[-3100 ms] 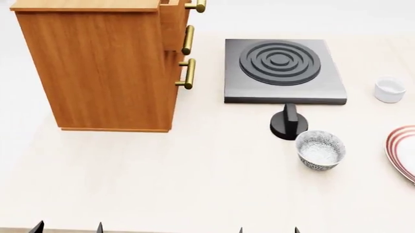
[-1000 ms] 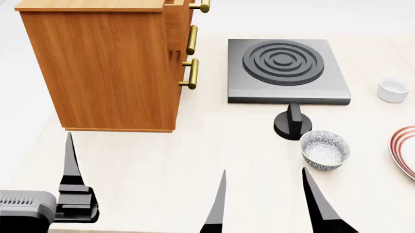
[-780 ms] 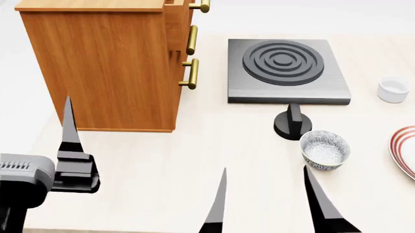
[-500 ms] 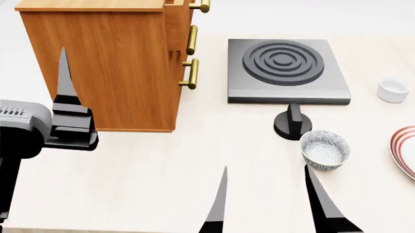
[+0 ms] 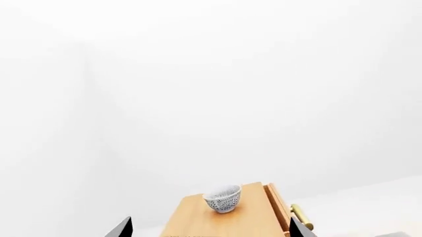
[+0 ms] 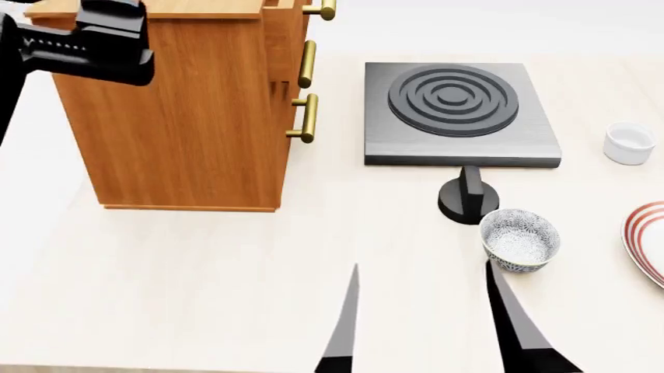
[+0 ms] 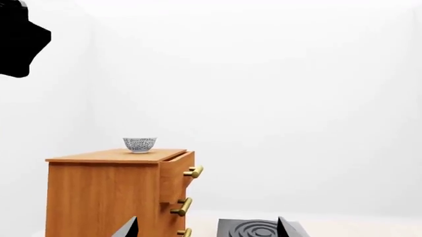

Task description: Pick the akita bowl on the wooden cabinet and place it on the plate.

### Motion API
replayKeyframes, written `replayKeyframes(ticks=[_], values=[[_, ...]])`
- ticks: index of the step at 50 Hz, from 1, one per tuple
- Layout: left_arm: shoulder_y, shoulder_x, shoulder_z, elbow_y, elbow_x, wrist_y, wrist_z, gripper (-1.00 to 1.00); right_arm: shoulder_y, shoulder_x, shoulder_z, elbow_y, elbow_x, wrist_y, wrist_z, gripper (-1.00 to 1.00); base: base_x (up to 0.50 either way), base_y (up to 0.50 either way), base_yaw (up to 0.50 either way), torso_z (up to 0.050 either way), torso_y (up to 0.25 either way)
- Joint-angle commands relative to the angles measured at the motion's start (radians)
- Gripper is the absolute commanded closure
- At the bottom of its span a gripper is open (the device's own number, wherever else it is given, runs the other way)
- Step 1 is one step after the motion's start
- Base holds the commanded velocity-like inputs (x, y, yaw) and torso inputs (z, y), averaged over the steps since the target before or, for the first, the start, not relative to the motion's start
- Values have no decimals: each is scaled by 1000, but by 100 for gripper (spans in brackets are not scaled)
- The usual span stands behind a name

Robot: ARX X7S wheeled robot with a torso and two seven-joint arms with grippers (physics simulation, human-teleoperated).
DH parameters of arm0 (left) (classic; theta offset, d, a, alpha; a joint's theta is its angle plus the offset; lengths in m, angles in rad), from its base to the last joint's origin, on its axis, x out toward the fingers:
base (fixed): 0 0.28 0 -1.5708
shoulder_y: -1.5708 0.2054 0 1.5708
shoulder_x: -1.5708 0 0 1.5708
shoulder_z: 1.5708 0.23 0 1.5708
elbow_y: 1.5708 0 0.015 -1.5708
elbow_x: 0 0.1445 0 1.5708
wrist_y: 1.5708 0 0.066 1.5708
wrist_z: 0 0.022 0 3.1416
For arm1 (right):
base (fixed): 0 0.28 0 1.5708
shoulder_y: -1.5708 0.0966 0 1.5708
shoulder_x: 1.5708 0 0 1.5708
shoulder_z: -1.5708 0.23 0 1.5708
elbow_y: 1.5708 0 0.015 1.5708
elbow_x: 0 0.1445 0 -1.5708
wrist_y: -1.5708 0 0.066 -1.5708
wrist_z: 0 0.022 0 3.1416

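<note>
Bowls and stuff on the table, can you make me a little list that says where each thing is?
akita bowl on cabinet: upright on top of the wooden cabinet, bowl at
second patterned bowl: on the table, beside the black knob, bowl at
plate: right edge of the head view, nothing on its visible part
white cup: right of the stove burner
left gripper: open, raised level with the cabinet top
right gripper: open, high over the table

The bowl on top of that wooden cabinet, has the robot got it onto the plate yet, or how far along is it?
Not yet. The akita bowl sits untouched on the wooden cabinet. The left gripper is raised to cabinet-top height, jaws open, facing the bowl but short of it. Grasping, carrying and setting it on the plate all remain.
</note>
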Motion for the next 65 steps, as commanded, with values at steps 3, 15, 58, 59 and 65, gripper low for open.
replayKeyframes(ticks=[3,15,58,59,65], values=[[-211,43,-36,-251,-83,-40,42,-100,8,-9,9,-23,-24,20,-10,-100,0,0,0,0,0],[-418,50,-36,-373,-85,-35,20,-100,3,1,5,-31,-25,-5,-9,-100,129,0,0,0,0],[-384,41,-53,-337,-148,-14,-73,-100,11,18,-10,-27,-13,-2,11,-100,421,0,0,0,0],[-384,41,-52,-332,-151,-17,-74,-100,11,18,-10,-27,-12,-2,12,-100,363,0,0,0,0],[-378,40,-51,-330,-163,-15,-80,-100,12,19,-10,-30,-11,3,18,-100,292,0,0,0,0]])
